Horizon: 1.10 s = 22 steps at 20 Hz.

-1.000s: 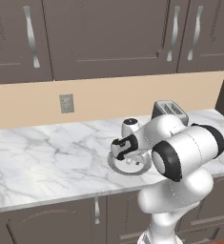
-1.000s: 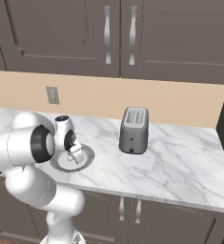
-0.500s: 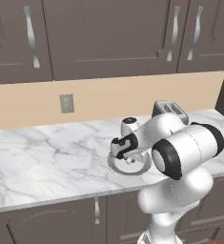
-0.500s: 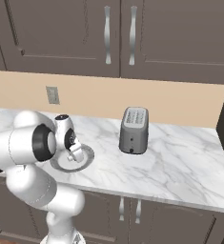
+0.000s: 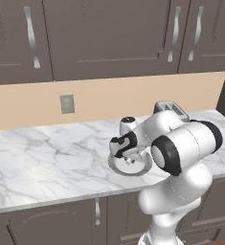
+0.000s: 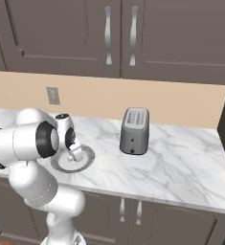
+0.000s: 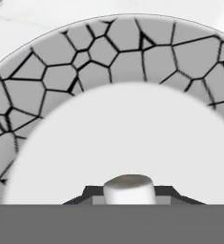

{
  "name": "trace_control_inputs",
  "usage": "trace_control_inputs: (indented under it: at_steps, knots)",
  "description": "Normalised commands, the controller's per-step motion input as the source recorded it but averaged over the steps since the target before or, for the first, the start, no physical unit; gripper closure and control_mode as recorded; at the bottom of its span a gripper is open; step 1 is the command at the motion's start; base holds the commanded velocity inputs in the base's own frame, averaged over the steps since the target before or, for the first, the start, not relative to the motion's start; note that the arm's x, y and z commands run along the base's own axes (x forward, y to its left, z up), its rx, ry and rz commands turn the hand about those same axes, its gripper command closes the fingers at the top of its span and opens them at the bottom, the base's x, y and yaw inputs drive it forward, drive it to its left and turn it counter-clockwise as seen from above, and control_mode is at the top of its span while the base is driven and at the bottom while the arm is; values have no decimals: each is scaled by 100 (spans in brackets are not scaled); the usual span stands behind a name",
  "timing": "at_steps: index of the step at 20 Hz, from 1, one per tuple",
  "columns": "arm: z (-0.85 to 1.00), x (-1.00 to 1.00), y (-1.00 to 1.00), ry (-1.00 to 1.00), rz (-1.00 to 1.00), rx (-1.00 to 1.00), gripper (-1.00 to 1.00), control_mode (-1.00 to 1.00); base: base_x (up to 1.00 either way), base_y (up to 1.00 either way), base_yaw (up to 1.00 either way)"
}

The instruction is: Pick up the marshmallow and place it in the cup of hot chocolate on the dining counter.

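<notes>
claw [image 7: 129, 199] pinched shut on marshmallow [image 7: 129, 188] over plate [image 7: 61, 76].

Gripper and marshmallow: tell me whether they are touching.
Touching. The hand view shows the marshmallow wedged between the gripper's dark fingertips, no gap either side, over the plate.

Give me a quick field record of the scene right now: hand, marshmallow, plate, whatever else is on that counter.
hand: down over the plate, fingers shut on the marshmallow
marshmallow: between the fingertips, at the plate's white centre
plate: round, grey crackled rim, on the marble counter
toaster: upright on the counter, apart from the plate
wall outlet: above the counter
</notes>
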Motion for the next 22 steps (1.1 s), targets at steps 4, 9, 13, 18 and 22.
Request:
trace_control_inputs:
  at_steps: [4, 9, 13, 18, 22]
  knots:
    - [26, -46, -19, -9, 11, 6, 100, -100, 0, 0, 0]
    - [80, -44, -2, -3, 14, -1, 100, -100, 0, 0, 0]
    - [73, -56, -1, 0, 18, -11, 100, -100, 0, 0, 0]
    - [92, -74, -35, -1, 25, -1, 100, -100, 0, 0, 0]
    - [100, -65, -45, -4, 29, 0, 100, -100, 0, 0, 0]
